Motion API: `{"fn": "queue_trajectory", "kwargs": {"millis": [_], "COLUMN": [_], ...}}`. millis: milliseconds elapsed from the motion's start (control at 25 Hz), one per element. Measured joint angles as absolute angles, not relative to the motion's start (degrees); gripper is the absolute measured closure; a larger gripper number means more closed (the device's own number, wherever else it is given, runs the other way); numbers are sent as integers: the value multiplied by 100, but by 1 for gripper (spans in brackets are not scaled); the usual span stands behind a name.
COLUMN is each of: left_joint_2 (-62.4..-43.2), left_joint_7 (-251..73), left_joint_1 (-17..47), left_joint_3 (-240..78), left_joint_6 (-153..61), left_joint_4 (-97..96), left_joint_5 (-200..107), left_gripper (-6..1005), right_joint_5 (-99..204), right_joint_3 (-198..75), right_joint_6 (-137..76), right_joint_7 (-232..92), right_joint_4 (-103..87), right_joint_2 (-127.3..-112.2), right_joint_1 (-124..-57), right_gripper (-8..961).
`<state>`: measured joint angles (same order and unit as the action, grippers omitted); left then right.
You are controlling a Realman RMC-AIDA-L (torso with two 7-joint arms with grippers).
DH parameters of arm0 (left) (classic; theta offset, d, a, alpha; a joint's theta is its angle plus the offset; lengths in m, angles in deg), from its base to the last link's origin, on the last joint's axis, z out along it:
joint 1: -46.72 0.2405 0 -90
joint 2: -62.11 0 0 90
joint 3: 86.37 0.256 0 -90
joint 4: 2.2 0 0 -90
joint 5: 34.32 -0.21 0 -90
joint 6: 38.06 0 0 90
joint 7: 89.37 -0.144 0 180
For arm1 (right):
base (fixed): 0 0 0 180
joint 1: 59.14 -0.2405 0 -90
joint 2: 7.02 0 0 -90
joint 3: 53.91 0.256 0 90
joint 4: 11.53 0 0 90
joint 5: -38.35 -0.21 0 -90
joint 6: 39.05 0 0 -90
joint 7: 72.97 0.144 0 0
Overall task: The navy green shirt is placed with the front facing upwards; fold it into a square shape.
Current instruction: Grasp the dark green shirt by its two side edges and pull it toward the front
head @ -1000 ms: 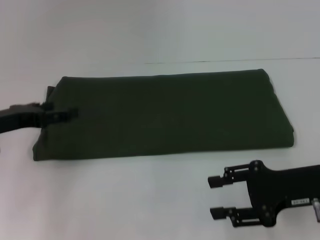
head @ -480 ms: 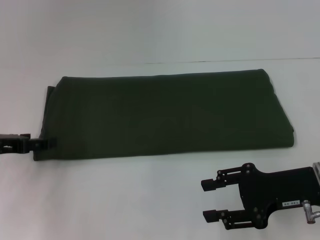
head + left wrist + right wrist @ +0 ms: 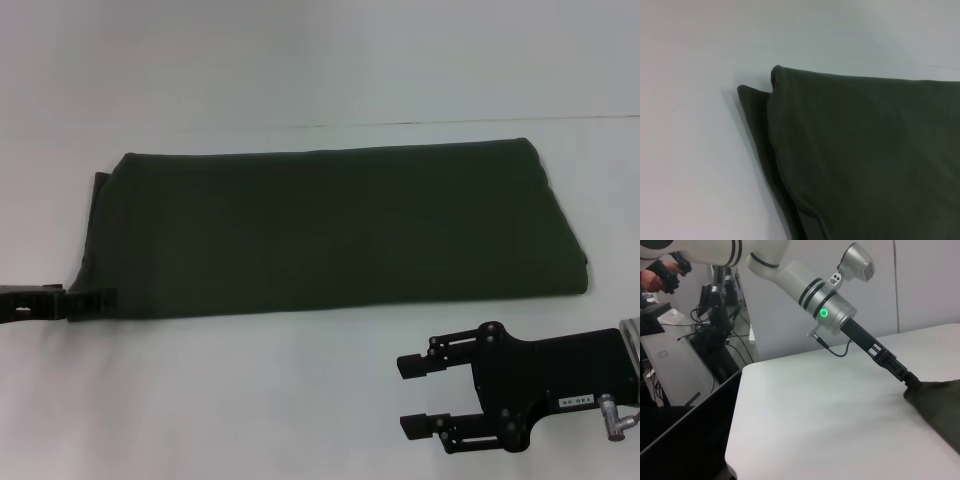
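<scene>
The navy green shirt (image 3: 330, 230) lies on the white table (image 3: 250, 400) as a long flat rectangle with its plain side up; no lettering shows. My left gripper (image 3: 92, 299) reaches in from the left and touches the shirt's near left corner. The right wrist view shows this gripper (image 3: 910, 381) meeting the cloth's corner (image 3: 940, 405). In the left wrist view, the shirt's (image 3: 865, 160) stacked layers and hems show at its left end. My right gripper (image 3: 402, 396) hovers open over bare table, in front of the shirt's right part and apart from it.
The table's far edge (image 3: 450, 122) runs behind the shirt. Off the table's left end, a dark workstation with cables (image 3: 715, 330) and a person's hand (image 3: 660, 275) appear in the right wrist view.
My left gripper moved from the middle of the shirt's left edge toward me to its near left corner. My right gripper drifted slightly left. The shirt has not moved.
</scene>
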<state>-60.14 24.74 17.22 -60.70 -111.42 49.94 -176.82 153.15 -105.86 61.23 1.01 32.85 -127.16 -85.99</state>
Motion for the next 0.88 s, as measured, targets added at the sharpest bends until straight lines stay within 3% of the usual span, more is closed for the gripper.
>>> {"fn": "queue_trajectory", "kwargs": {"millis": [720,880], "left_joint_2": [-6063,-6086], "left_joint_7": [2833,2830], "left_joint_1": [1689,1676], "left_joint_3": [-5763,-5702], "left_joint_6": [-10717,-10663], "left_joint_4": [4928,4969], "left_joint_5": [-18022,-18013], "left_gripper": [182,341], "right_joint_5": [15311,15311], "right_joint_3": [-10586,-10586], "right_joint_6": [6026,6008], "right_joint_7": [258,260], "right_joint_4": [3286,3282], "right_joint_2": [-12709,-12707], "right_joint_1": [-8677,-8683], "right_gripper": [339,340]}}
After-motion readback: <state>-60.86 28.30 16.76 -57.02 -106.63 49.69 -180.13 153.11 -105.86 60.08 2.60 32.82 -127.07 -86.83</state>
